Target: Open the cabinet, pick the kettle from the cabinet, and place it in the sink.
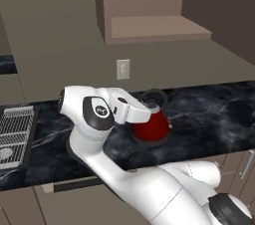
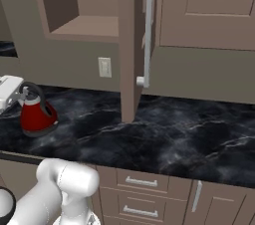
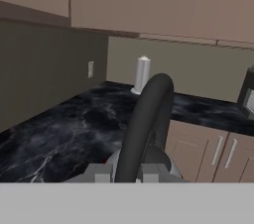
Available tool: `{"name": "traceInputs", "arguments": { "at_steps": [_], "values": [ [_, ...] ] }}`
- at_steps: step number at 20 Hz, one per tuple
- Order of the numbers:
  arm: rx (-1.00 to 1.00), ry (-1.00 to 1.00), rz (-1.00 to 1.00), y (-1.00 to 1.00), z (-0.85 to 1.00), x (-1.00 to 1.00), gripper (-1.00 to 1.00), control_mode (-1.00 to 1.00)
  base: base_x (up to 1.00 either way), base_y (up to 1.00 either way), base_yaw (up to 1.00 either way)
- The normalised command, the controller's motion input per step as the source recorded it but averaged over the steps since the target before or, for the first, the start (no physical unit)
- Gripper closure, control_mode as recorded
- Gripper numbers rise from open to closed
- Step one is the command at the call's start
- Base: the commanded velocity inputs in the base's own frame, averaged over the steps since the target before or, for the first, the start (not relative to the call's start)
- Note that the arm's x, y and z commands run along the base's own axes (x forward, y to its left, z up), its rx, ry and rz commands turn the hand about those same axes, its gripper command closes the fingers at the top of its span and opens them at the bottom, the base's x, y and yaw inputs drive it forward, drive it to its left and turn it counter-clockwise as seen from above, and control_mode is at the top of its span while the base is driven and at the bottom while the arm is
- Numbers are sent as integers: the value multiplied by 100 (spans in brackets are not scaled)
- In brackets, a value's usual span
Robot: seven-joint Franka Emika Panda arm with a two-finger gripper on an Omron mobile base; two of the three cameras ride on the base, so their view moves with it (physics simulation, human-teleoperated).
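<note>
The red kettle [image 1: 150, 125] with its black loop handle is low over the dark marble counter, right of the arm's elbow. My gripper [image 1: 145, 105] is shut on the handle from the left. In the hand view the handle [image 3: 149, 114] rises between the fingertips [image 3: 99, 172], and my gripper [image 3: 125, 172] is clamped on it. The right base view has the kettle [image 2: 36, 115] at the far left. Above it the cabinet [image 1: 154, 27] stands open with a bare shelf; its door [image 2: 130, 45] juts out edge-on with the silver bar handle [image 2: 147, 30]. The sink [image 1: 31, 134] lies at the left edge.
A silver wire rack [image 1: 14, 129] sits at the sink. A wall outlet [image 1: 123, 68] is behind the kettle. A paper towel roll [image 3: 142, 74] stands far along the counter. Beige base drawers [image 2: 139, 181] run below the counter's front edge.
</note>
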Motion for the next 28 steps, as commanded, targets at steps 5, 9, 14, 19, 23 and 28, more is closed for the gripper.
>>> {"name": "traceInputs", "arguments": {
  "at_steps": [5, 9, 14, 19, 23, 28],
  "values": [
    [0, 0, 0, 0, 0, 0, 100, 100, -40, 26, -16],
    [0, 0, 0, 0, 0, 0, 100, 100, -32, 34, -20],
    [0, 0, 0, 0, 0, 0, 100, 100, -21, 42, -23],
    [0, 0, 0, 0, 0, 0, 100, 100, -14, 52, -23],
    [0, 0, 0, 0, 0, 0, 100, 100, -16, 54, -16],
    [0, 0, 0, 0, 0, 0, 100, 100, -43, 47, -1]
  ]
}}
